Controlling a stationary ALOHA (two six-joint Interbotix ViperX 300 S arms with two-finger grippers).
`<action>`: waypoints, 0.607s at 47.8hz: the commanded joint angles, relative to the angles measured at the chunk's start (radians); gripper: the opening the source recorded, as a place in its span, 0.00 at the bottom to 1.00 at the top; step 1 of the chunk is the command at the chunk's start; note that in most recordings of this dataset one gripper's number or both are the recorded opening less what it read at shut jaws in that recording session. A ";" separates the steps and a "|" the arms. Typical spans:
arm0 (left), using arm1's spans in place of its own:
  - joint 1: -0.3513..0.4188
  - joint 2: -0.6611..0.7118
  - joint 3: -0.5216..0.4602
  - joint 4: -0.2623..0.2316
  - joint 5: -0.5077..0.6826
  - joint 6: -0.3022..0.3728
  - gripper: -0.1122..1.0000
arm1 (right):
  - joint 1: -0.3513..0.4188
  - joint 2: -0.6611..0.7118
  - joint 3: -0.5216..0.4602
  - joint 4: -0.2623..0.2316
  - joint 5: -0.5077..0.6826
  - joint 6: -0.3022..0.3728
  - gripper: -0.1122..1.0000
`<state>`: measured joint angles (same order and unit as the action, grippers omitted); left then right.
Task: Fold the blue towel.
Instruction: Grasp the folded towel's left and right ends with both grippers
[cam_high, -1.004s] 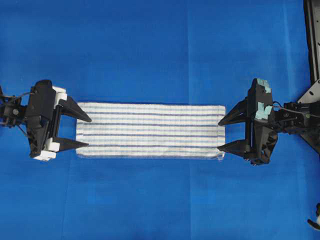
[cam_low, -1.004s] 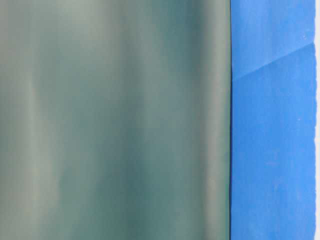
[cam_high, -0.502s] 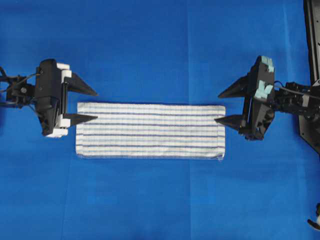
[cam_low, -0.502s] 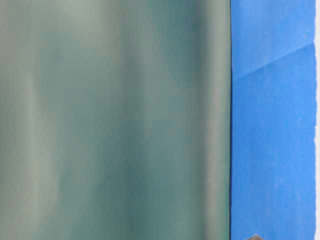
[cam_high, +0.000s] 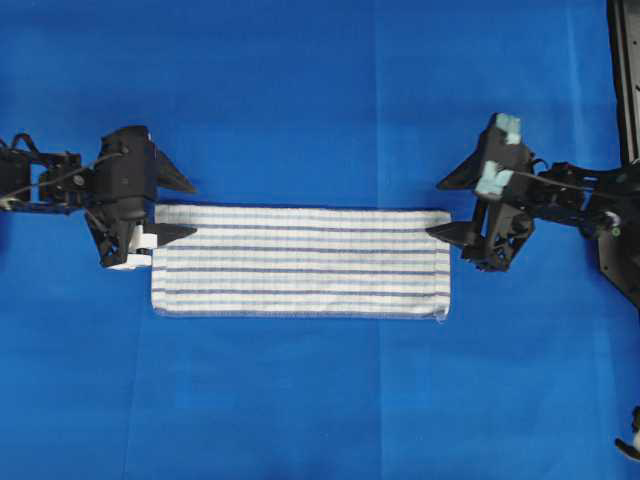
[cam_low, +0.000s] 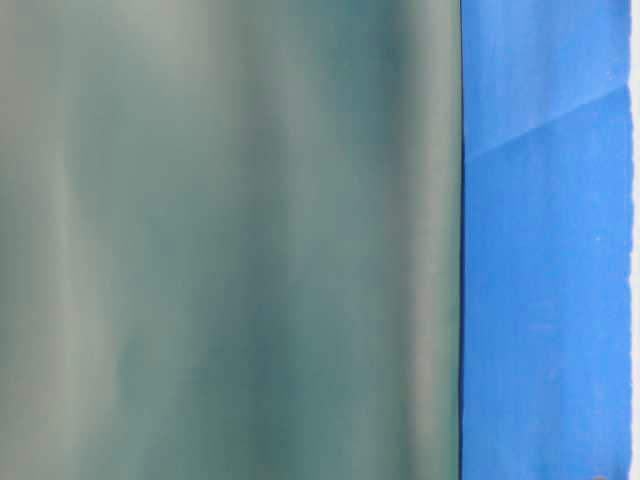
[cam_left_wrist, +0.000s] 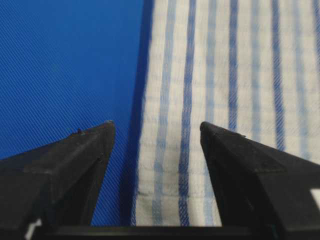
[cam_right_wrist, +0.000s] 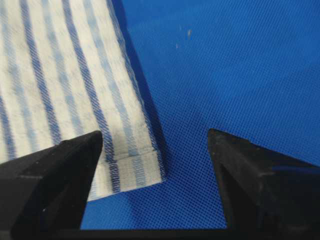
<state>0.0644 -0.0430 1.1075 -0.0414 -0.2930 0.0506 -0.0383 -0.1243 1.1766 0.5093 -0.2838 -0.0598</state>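
Striped blue towel (cam_high: 300, 261) unmoved; both tools, left (cam_high: 178, 208) and right (cam_high: 447, 207), open, empty, now straddling its far corners.

A plain blue sheet (cam_high: 320, 100) covers the table; black frame (cam_high: 625, 70) at right.

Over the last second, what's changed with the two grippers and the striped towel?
Both grippers shifted toward the top of the overhead view: the left gripper and right gripper went from spanning the blue towel's short ends to straddling its far corners. Their jaws look slightly narrower but open, gripping nothing. The towel stayed flat and unmoved on the blue sheet.
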 joint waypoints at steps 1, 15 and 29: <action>-0.003 0.026 -0.023 -0.002 -0.009 -0.002 0.62 | 0.006 0.018 -0.026 0.003 -0.009 0.000 0.84; -0.012 0.048 -0.023 -0.002 -0.002 -0.015 0.17 | 0.028 0.028 -0.026 0.002 0.018 0.000 0.32; -0.020 0.046 -0.035 -0.002 0.023 -0.026 0.13 | 0.032 0.028 -0.028 0.000 0.026 -0.005 0.12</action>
<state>0.0476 0.0077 1.0815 -0.0414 -0.2792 0.0261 -0.0061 -0.0905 1.1551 0.5093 -0.2592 -0.0629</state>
